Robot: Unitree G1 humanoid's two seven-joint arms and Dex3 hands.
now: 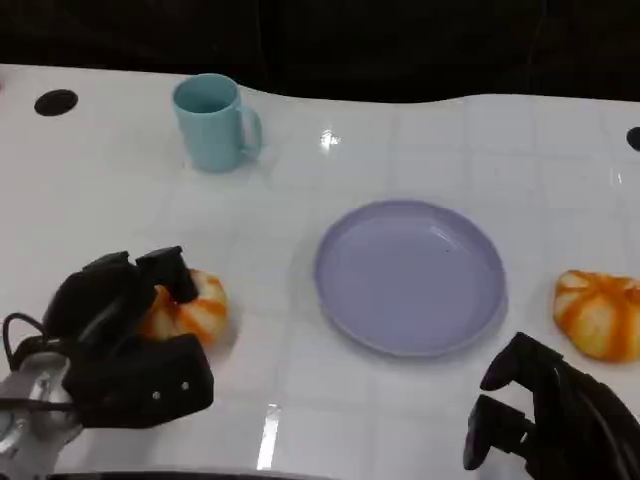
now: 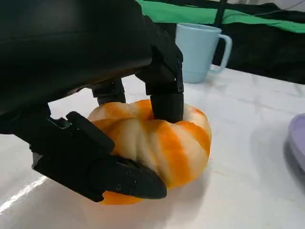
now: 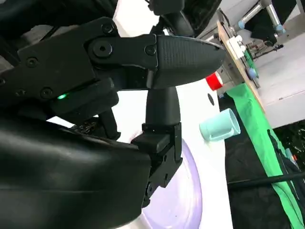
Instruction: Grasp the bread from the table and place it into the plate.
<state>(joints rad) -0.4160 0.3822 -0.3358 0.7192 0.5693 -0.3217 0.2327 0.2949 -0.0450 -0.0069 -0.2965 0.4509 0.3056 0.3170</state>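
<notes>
**My left hand has the bun, and the plate waits to its right**

I am driving the robot from far away. I see two orange-and-white striped round bread buns. One bun (image 1: 195, 310) sits on the white worktop (image 1: 120, 200) near the robot's left side. The other bun (image 1: 598, 313) sits far over on the right side, just past the plate.

My left hand (image 1: 125, 345) is on the near bun. Its fingers (image 2: 164, 90) press on the top of the bun, and a lower part of the hand curls around its front. They are closed around it, so I think the hold is made. The bun looks like it is resting on the worktop, not lifted yet.

My right hand (image 1: 545, 415) hangs low near the front edge. It holds nothing, and its fingers are a bit apart.

There is one round light purple plate (image 1: 410, 275). It has nothing on it. It lies to the right of the held bun, close by, between the two buns. So I think the next move is up and then right.

The bun is round, so it has no long side to line up.

There is also one light blue mug (image 1: 212, 122) at the back.
</notes>
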